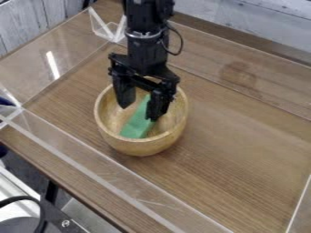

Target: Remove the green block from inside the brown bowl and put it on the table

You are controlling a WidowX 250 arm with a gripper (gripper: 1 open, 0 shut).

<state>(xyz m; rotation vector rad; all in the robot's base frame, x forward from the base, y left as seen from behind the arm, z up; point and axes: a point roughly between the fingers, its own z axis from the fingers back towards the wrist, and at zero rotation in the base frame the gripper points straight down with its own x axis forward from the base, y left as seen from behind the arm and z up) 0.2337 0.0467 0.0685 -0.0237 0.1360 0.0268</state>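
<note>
Camera view: a wood-grain surface (231, 136) with low clear walls.
Brown bowl (112, 127): left of centre, resting on the surface.
Green block (137, 126): lying tilted inside the bowl.
Pincer (144, 98): pointing down, spread wide, its fingers on either side of the block's upper end.

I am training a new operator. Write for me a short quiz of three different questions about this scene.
1. True or false: the hand is open.
2. Where does the green block lie? A) on the table B) inside the brown bowl C) outside the clear walls
3. Which direction does the hand point?

Key:
1. True; its fingers stand apart on either side of the block.
2. B
3. Straight down, into the bowl.
</note>
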